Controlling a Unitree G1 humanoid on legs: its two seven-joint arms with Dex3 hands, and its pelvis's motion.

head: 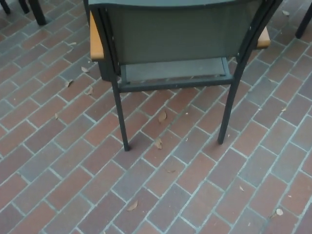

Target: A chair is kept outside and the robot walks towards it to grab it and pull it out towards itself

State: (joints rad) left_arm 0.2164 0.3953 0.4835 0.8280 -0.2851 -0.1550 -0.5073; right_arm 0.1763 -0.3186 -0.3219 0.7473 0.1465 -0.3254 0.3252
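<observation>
Dry leaves [159,143] lie scattered on the brick paving [73,161], dark furniture legs [37,11] beyond.

I look down on the back of a dark chair [178,34] standing on brick paving [63,175]. Its mesh backrest fills the top of my view, with orange armrests [96,39] at both sides and two rear legs [121,122] planted on the bricks. Dry leaves [158,143] lie scattered between and around them. Neither of my hands shows.
</observation>
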